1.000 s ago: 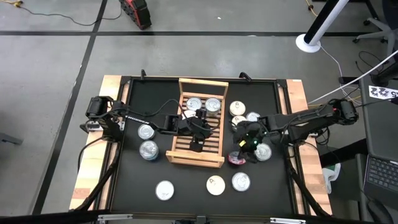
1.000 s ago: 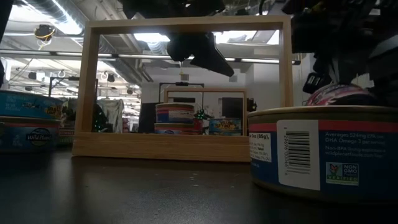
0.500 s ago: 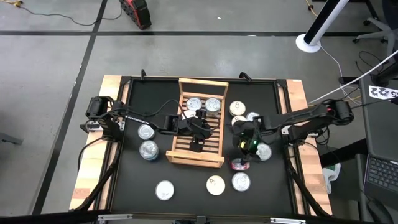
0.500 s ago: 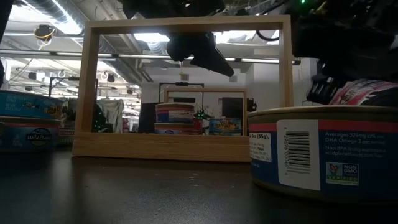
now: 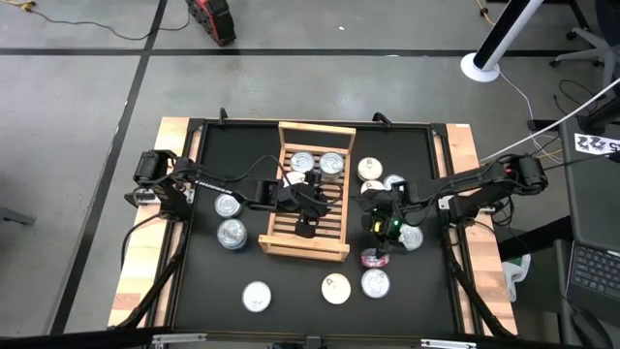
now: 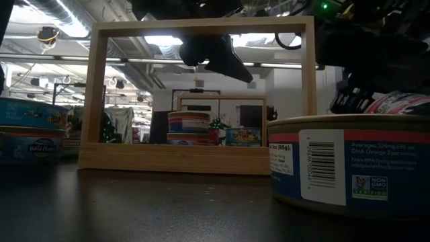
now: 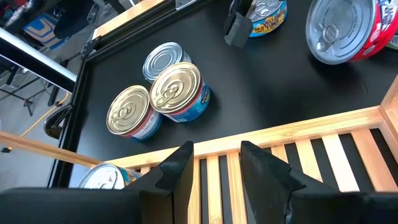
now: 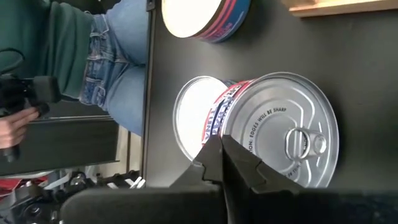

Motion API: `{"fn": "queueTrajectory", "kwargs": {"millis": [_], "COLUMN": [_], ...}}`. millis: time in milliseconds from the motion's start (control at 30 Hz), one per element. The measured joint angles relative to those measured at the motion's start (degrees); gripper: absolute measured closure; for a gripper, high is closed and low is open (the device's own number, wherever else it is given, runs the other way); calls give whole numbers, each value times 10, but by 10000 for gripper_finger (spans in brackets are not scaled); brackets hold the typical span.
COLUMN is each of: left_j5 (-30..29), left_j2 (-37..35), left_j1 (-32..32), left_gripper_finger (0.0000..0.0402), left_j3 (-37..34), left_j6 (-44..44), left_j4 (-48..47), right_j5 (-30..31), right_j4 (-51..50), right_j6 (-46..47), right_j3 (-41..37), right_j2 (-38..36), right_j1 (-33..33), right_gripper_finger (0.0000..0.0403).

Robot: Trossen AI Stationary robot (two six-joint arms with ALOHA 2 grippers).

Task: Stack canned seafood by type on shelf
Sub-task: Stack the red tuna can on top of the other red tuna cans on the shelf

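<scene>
Silver-lidded, red-and-blue-labelled round tin [image 8: 283, 134] is tipped beside the closed, empty right gripper [image 8: 222, 163]; left gripper [image 7: 212, 165] is parted over slatted wooden shelf [image 5: 306, 206].

The shelf [image 5: 303, 199] is showing pale, bare wood slats with a smooth matt finish. The tins [image 7: 177, 92] are gleaming with shiny ribbed metal lids and glossy printed labels. The table [image 5: 213, 267] top is looking matt black, edged by light wooden planks [image 5: 145, 262].
</scene>
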Motion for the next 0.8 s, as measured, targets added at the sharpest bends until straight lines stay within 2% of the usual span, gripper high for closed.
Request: {"fn": "queueTrajectory", "kwargs": {"millis": [200,400,800], "left_j5": [0,0,0], "left_j2": [0,0,0], "left_j1": [0,0,0], "left_gripper_finger": [274,274,274], "left_j3": [0,0,0], "left_j6": [0,0,0], "left_j4": [0,0,0], "right_j5": [5,-51,-75], "right_j4": [-1,-1,-2], "right_j6": [0,-5,-31], "right_j3": [0,0,0], "right_j2": [0,0,0], "right_j1": [0,0,0], "right_gripper_finger": [402,402,402]}}
